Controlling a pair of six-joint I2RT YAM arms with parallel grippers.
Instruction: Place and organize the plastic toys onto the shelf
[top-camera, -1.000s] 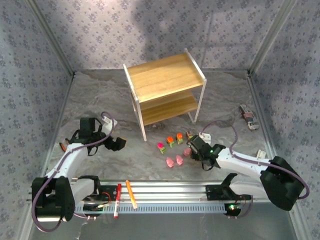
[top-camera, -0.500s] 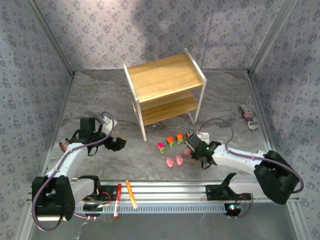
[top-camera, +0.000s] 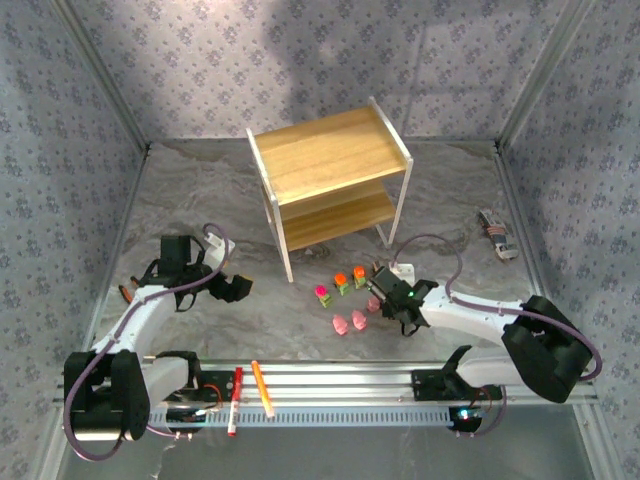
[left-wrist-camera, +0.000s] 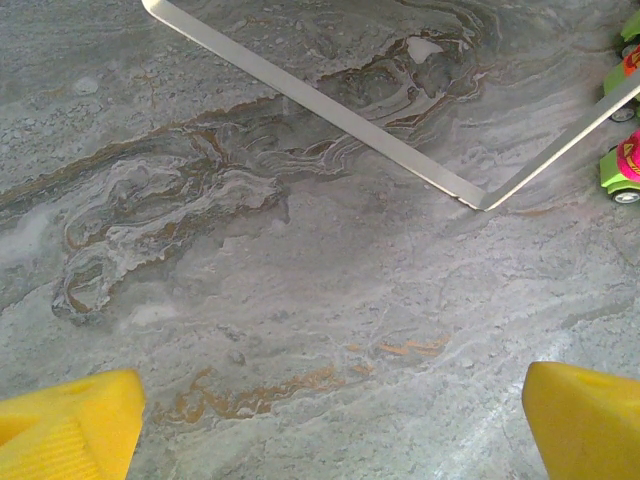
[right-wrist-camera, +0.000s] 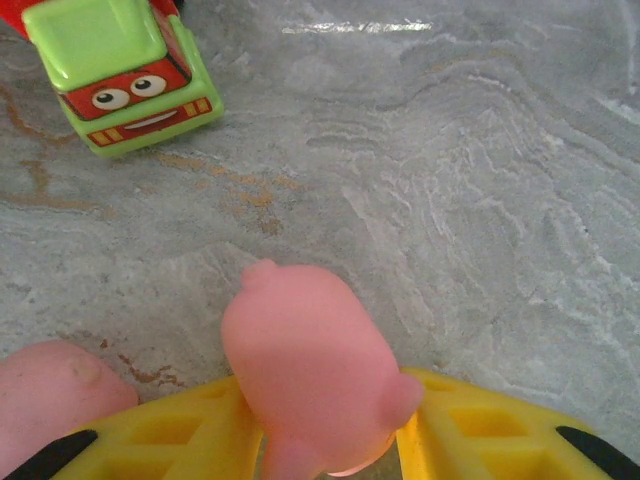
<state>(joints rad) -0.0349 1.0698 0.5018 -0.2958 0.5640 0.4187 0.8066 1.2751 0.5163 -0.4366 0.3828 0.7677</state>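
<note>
Right claw (right-wrist-camera: 326, 432) pinching pink figure (right-wrist-camera: 310, 365), left claw (left-wrist-camera: 330, 420) spread wide, smiling-faced green truck (right-wrist-camera: 120, 75) nearby.

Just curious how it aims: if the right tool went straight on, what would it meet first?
The pink toy between its fingers, it seems; past it lies bare table, with the truck off to the left.

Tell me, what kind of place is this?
Probably a robot practice booth: a left arm and right arm bolted by a metal rail, patterned walls close around, toys beside a small shelf.
</note>
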